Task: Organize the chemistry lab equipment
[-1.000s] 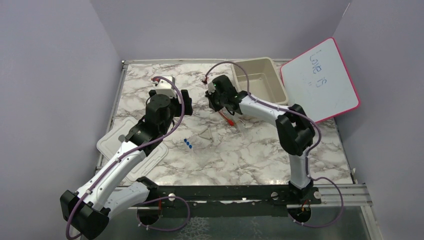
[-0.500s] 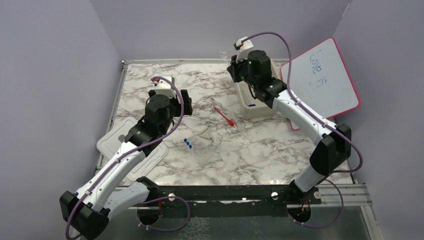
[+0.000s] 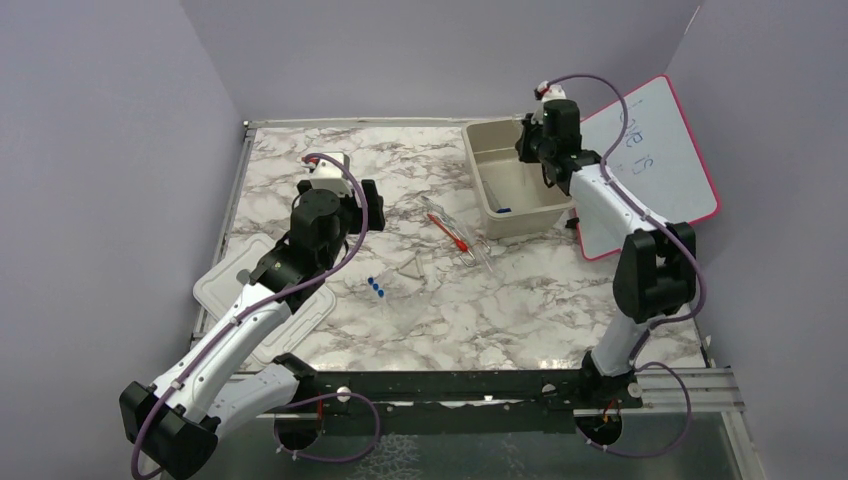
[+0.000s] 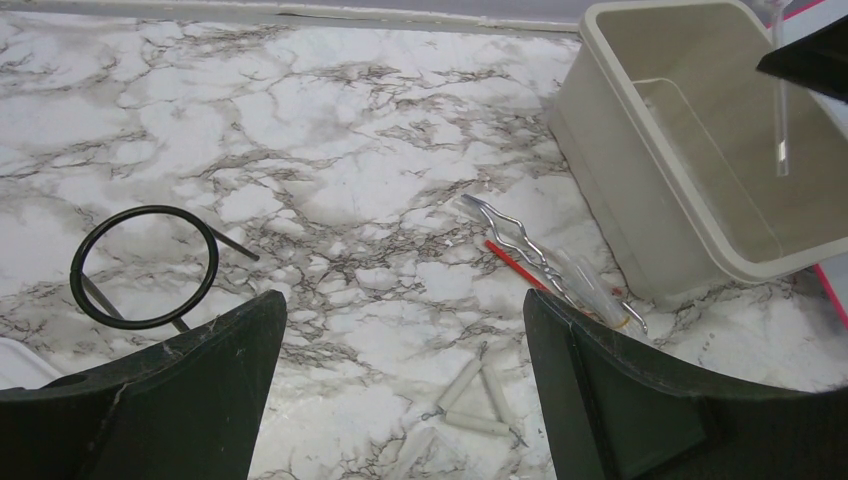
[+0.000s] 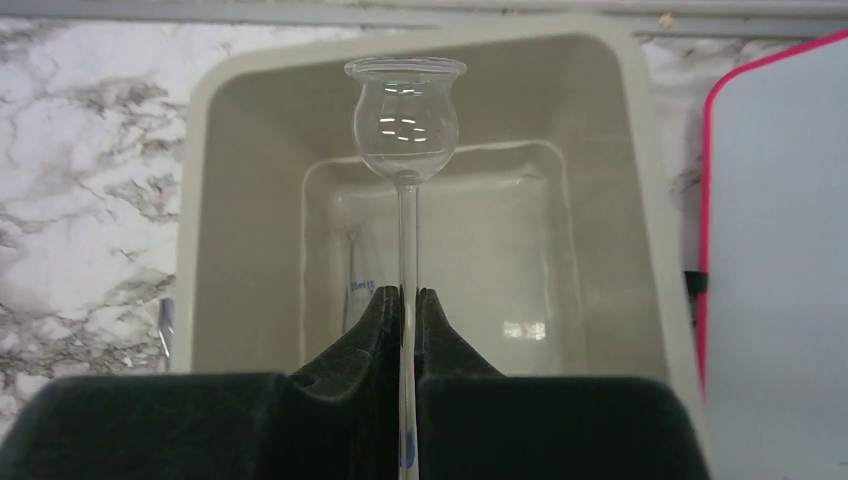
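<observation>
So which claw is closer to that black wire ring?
Left. The left claw hangs open right by the black wire ring. The right claw is far across the table, over the beige tub, pinching a glass funnel tube.

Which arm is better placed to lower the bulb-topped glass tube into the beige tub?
Right: the right gripper is shut on the glass tube over the beige tub. The left gripper is open and empty, over by the black wire ring.

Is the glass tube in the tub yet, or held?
Held: right gripper pinches the glass tube by its stem, over the tub.
</observation>
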You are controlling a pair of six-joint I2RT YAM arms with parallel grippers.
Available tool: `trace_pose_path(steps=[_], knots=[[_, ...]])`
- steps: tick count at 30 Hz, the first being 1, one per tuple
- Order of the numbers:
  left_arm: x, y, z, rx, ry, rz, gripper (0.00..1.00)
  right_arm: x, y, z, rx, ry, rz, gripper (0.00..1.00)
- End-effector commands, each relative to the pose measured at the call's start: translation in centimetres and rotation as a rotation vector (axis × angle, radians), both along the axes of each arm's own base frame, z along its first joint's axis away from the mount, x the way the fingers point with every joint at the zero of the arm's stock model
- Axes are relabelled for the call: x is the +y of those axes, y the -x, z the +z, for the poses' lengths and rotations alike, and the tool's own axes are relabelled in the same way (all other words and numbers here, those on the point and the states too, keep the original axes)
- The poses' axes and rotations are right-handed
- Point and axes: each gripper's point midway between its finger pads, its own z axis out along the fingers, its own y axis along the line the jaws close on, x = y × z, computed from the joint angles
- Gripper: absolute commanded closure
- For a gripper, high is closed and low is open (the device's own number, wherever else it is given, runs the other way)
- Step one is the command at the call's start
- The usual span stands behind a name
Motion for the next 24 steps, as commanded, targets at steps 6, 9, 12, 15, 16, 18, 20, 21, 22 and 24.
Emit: trace_pose_path(steps=[6, 9, 12, 15, 16, 18, 20, 21, 22, 24], knots=[[-0.2, -0.4, -0.1, -0.004, 0.0, -0.003, 0.09, 1.7, -0.1, -11.2, 0.208, -0.014, 0.071, 0.99], [-0.2, -0.4, -0.2, -0.002, -0.002, -0.004, 0.09, 1.9, -0.1, -13.3, 0.247, -0.007, 0.088, 0.99], [-0.3, -0.4, -0.3, 0.001, -0.002, -0.004, 0.09, 1.7, 0.0, -15.0, 0.276, 0.011, 0.088, 0.99], [-0.3, -0.5, -0.3, 0.001, -0.003, -0.005, 0.09, 1.7, 0.3, -16.8, 0.317, 0.035, 0.104, 0.99], [-0.3, -0.5, -0.4, 0.003, -0.004, -0.006, 0.09, 1.7, 0.4, -17.4, 0.327, 0.042, 0.113, 0.98], [-0.3, -0.5, -0.4, 0.004, -0.004, -0.006, 0.09, 1.8, 0.5, -18.5, 0.346, 0.055, 0.129, 0.97], [-0.4, -0.5, -0.5, 0.007, -0.005, -0.009, 0.09, 1.9, 0.5, -19.1, 0.36, 0.059, 0.137, 0.96], [-0.4, -0.5, -0.5, 0.007, -0.006, -0.009, 0.09, 1.9, 0.5, -19.1, 0.364, 0.058, 0.14, 0.95], [-0.3, -0.5, -0.5, 0.005, -0.005, -0.009, 0.09, 2.1, 0.6, -19.3, 0.372, 0.053, 0.149, 0.94], [-0.3, -0.4, -0.5, 0.007, -0.006, -0.009, 0.09, 2.6, 0.7, -19.3, 0.384, 0.043, 0.174, 0.91]])
